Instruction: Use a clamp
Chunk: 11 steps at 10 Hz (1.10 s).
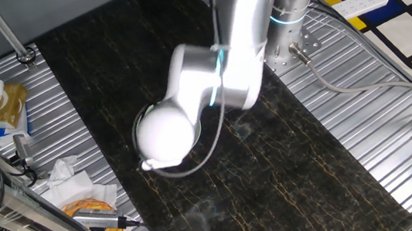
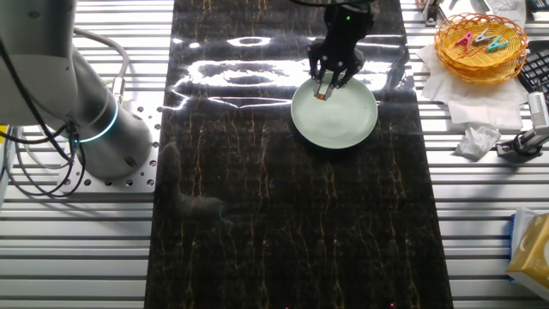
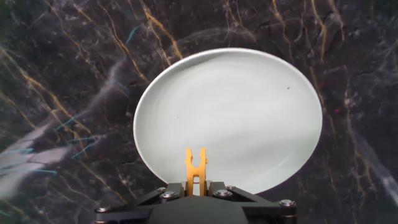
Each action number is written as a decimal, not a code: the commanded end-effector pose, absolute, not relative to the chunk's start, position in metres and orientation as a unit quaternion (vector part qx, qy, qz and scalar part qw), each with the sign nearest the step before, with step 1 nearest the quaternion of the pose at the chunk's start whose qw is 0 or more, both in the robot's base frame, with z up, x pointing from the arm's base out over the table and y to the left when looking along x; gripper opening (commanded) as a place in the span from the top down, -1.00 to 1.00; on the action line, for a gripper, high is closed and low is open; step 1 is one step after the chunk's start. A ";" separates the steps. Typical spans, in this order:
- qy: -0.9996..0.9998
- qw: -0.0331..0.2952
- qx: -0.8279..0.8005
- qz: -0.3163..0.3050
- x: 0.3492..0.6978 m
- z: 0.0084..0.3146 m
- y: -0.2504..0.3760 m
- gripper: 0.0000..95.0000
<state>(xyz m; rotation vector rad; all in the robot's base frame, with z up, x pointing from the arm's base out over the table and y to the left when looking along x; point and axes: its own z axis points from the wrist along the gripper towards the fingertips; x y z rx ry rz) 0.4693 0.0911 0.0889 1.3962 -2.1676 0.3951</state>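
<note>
The clamp (image 3: 195, 169) is a small orange-yellow clip held between my fingers, its two prongs pointing out over the near edge of the pale green plate (image 3: 249, 106). My gripper (image 3: 195, 186) is shut on the clamp. In the other fixed view the gripper (image 2: 326, 86) hangs over the plate's far left rim (image 2: 364, 129) with the clamp (image 2: 322, 94) at its tip. In one fixed view the white arm hides the gripper, the clamp and most of the plate (image 1: 139, 131).
A wicker basket (image 2: 480, 62) with several coloured clips stands at the right, on white tissue. A crumpled tissue (image 2: 476, 142) lies nearby. The plate rests on a dark marbled mat (image 2: 292, 223). The arm's base (image 2: 94, 129) stands left.
</note>
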 end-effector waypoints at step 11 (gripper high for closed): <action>-0.747 0.257 0.579 0.200 0.466 0.090 0.089 1.00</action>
